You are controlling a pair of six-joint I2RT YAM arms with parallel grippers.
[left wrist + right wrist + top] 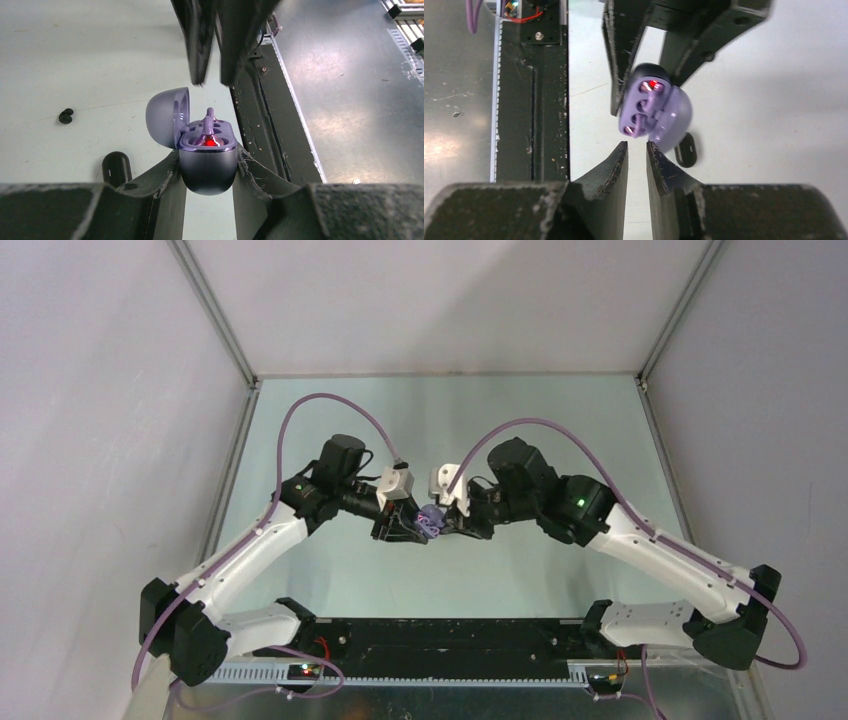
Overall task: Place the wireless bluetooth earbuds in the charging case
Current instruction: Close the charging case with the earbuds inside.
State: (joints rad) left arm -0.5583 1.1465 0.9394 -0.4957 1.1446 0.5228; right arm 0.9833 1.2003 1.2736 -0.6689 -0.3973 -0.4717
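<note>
We see left gripper (207,159) clamped on lower shell of lilac charging case (646,102), held off tabletop (75,50) about midway between left and right edges. Lid (162,117) open, wells facing right gripper (637,147); we judge this steadies case for loading. Right gripper's fingers nearly together, thin slit, nothing seen in it, tips just beside case mouth. Lilac earbud (209,120) stands in well, stem up. Black earbud (65,116) lies loose on tabletop. Red light (212,142) glows inside. We read no brand or writing.

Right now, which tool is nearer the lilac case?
Left. The left tool grips the lilac case; the right tool hangs just off its open top, not touching.
</note>
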